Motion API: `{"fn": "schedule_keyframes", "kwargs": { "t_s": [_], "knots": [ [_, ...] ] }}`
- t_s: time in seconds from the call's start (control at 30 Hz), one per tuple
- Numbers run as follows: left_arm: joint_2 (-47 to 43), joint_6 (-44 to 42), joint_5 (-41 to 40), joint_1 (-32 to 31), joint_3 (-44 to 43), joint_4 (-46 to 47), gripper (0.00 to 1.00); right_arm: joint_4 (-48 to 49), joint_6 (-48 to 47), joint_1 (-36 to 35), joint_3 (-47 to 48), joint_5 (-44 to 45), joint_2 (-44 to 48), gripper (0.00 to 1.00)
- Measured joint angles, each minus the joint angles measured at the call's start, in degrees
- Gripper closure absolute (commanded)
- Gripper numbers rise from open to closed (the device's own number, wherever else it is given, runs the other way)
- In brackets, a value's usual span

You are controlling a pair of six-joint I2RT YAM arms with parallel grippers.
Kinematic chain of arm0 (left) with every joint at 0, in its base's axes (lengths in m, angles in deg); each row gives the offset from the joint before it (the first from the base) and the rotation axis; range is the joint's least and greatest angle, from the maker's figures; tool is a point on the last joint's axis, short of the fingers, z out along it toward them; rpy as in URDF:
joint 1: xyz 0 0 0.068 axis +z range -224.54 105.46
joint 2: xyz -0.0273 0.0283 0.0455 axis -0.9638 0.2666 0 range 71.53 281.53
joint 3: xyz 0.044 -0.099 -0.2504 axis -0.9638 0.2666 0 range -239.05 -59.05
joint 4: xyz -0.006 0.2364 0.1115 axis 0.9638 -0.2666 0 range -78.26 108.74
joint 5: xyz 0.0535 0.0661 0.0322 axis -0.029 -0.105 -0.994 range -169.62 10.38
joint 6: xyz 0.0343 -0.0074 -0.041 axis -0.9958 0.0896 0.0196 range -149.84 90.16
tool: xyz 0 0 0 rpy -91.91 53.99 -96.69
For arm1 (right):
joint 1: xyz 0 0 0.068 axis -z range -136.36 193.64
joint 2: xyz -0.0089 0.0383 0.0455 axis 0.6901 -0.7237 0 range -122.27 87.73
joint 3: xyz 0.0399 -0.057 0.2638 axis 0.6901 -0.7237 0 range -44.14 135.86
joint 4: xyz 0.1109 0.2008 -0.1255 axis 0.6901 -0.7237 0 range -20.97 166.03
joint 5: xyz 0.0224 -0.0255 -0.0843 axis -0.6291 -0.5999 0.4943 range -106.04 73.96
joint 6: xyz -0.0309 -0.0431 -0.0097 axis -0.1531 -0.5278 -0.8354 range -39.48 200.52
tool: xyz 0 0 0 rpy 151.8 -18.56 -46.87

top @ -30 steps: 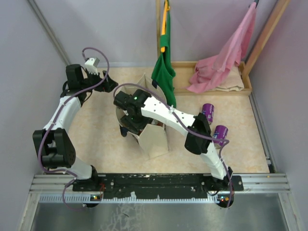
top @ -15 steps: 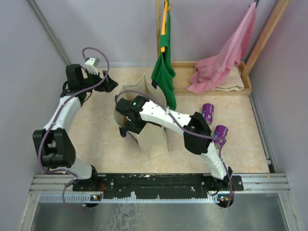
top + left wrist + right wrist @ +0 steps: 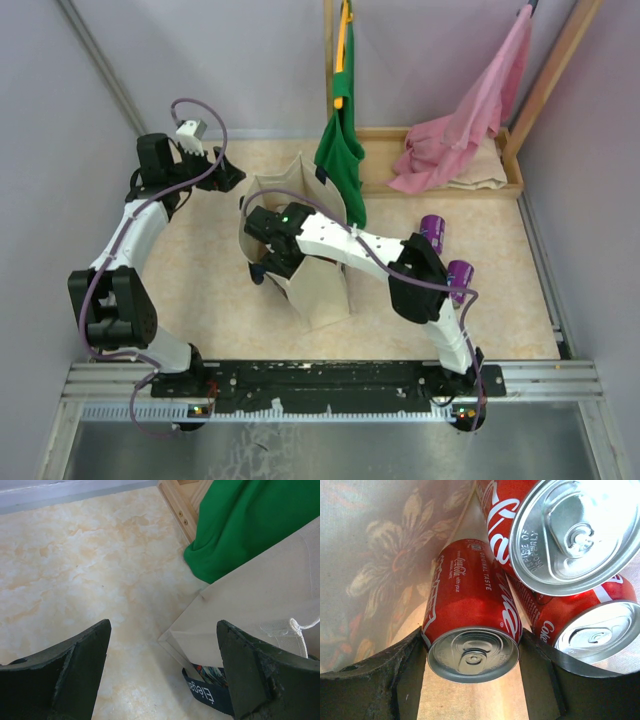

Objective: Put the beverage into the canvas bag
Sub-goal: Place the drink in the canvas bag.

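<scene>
R gripper is deep in the canvas bag, clamped on a Coca-Cola can beside two other cans, apparently near the bottom. L gripper gapes empty just beside the bag.

Wooden tray sits at the far right of the marbled beige desk, against the back wall. Pink cloth hangs from a slanted wooden post at the tray's right end and lies heaped inside the tray. A cream cloth lies in the tray, partly under the pink one. Green cloth hangs from an upright post at the tray's left end, drooping past the tray's left front corner. Two purple cans lie on their sides on the desk in front of the tray, near each other. Metal rail runs along the desk edge opposite the tray.
</scene>
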Motion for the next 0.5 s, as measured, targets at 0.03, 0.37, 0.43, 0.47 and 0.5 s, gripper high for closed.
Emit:
{"fn": "schedule_keyframes", "kwargs": {
  "t_s": [0.03, 0.37, 0.43, 0.47, 0.5],
  "knots": [
    [0.00, 0.00, 0.00, 0.00, 0.00, -0.02, 0.08, 0.26, 0.09, -0.02, -0.17, 0.11, 0.15, 0.42],
    [0.00, 0.00, 0.02, 0.00, 0.00, 0.00, 0.08, 1.90, 0.28, -0.39, -1.14, 1.27, 0.79, 0.27],
    [0.00, 0.00, 0.02, 0.00, 0.00, -0.02, 0.08, 2.34, 0.42, -0.39, -1.14, 1.86, 0.79, 0.25],
    [0.00, 0.00, 0.02, 0.00, 0.00, -0.02, 0.08, 2.75, 0.42, -0.39, -1.14, 2.21, 0.79, 0.24],
    [0.00, 0.00, 0.02, 0.00, 0.00, 0.00, 0.08, 3.08, 0.42, -0.39, -1.14, 2.47, 0.79, 0.24]
  ]
}}
